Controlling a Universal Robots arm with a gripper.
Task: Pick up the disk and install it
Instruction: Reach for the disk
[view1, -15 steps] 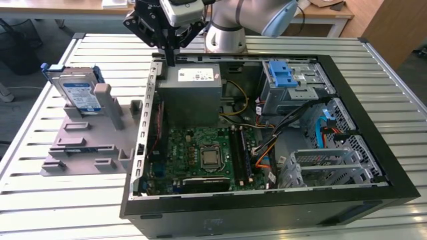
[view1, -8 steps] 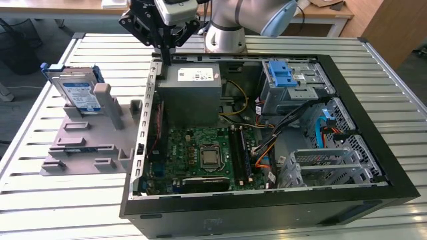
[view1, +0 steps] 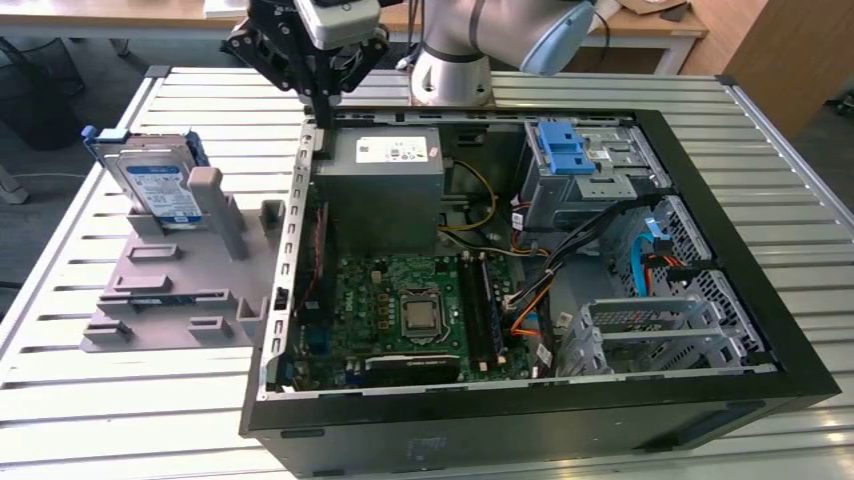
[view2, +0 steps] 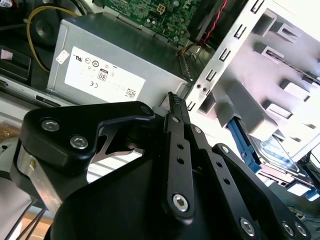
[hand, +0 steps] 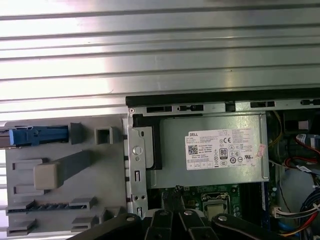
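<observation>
Disk (view1: 158, 188) — one, upright in one grey holder (view1: 150, 278)

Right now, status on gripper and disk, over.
Gripper above case wall, jaws shut, empty. Disk upright in grey holder, untouched. Nothing blocking.

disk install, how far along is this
Done: nothing yet. The disk stands upright in the grey holder outside the open computer case, on the exterior view's left. In hand: nothing; the gripper is shut and empty, hovering over the case's wall beside the power supply. Left: both picking the disk up and installing it.
</observation>
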